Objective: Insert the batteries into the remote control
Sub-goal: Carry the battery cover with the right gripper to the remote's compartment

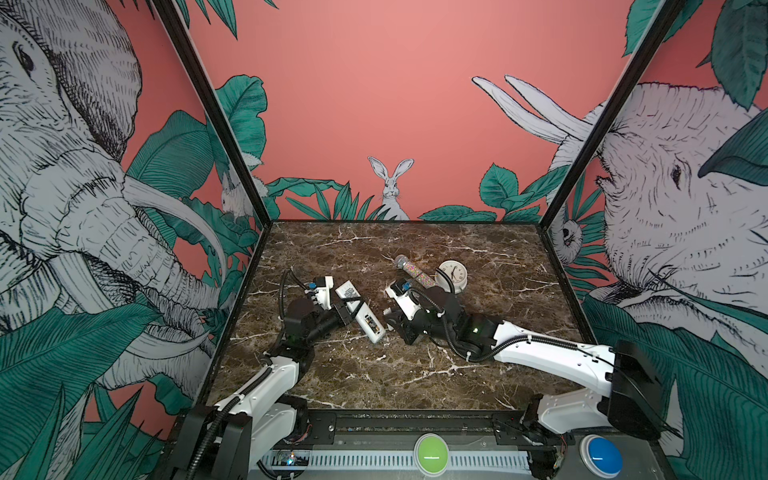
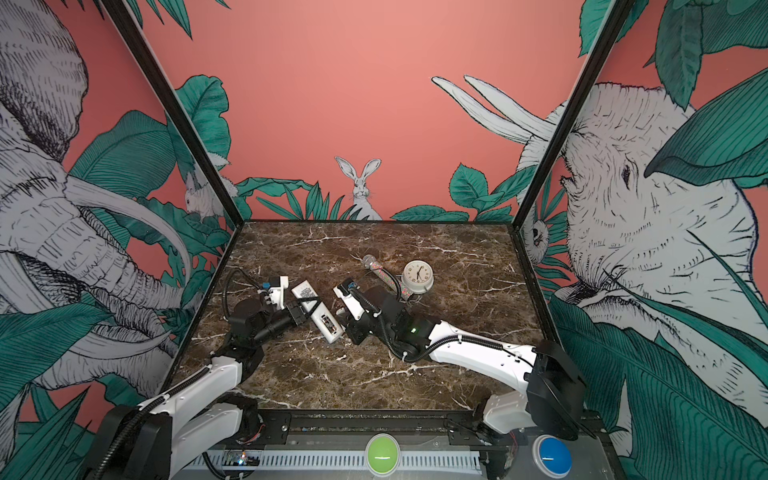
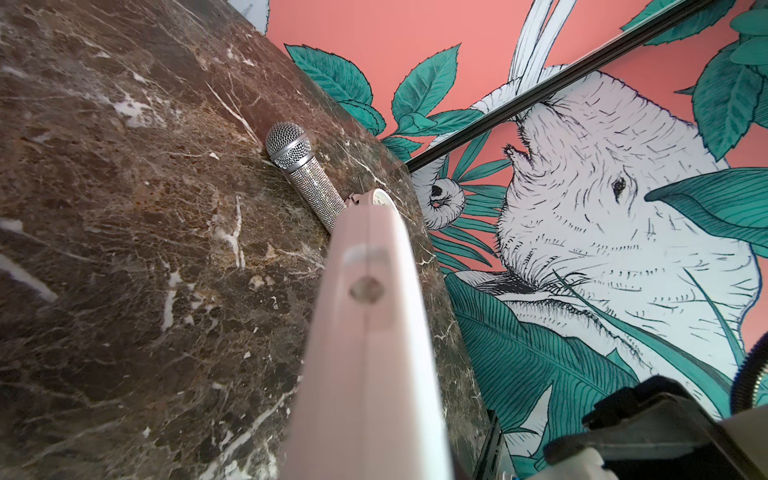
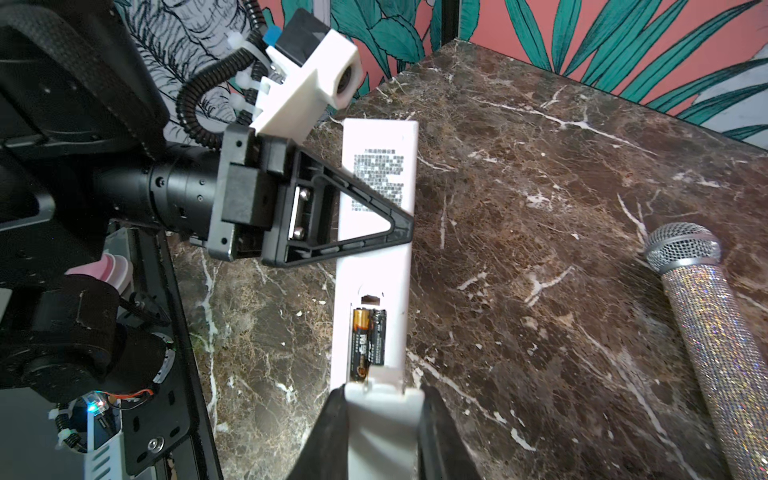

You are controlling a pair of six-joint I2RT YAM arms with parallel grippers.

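Marble counter (image 1: pixel 415 374): remote control (image 4: pixel 374 278) back up, left of centre; batteries (image 4: pixel 368 345) seated side by side in open bay; L jaws clamped on its mid-body; R jaws clamped on white cover (image 4: pixel 382 428) at bay end.

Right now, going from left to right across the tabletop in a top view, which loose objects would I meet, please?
remote control → glitter microphone → white clock
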